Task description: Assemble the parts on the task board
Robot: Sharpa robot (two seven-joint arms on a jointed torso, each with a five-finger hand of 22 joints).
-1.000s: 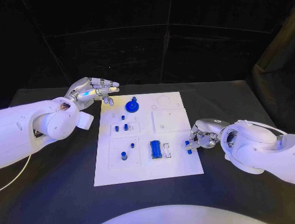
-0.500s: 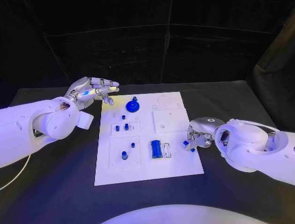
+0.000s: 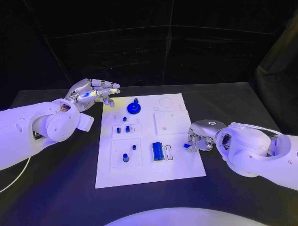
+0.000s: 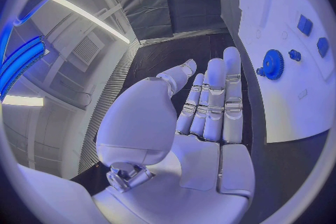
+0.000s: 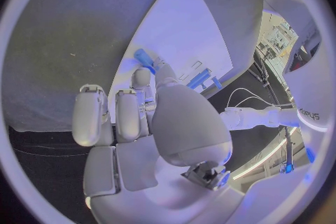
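Observation:
The white task board (image 3: pixel 179 165) lies in the middle of the black table. A blue gear (image 3: pixel 133 108) stands near its far edge, a long blue block (image 3: pixel 157 150) sits in a slot near the middle, and small blue pegs (image 3: pixel 127 128) stand in the left plates. My right hand (image 3: pixel 203 138) is at the board's right edge and pinches a small blue part (image 3: pixel 187 145) between thumb and finger; the right wrist view shows that part (image 5: pixel 143 59) at the fingertips (image 5: pixel 142 77). My left hand (image 3: pixel 95 91) hovers off the board's far left corner, fingers (image 4: pixel 213 101) apart, holding nothing.
Bare black table (image 3: pixel 61 188) surrounds the board (image 4: pixel 297 106) on all sides. In the left wrist view the gear (image 4: pixel 271 63) and four small blue parts (image 4: pixel 305 24) stand on the board beyond my fingers. A black curtain (image 3: pixel 156 47) closes off the back.
My right arm has rolled in toward the board and its hand has shifted the pinched blue part slightly up and left at the board's right edge. The left hand has stayed put.

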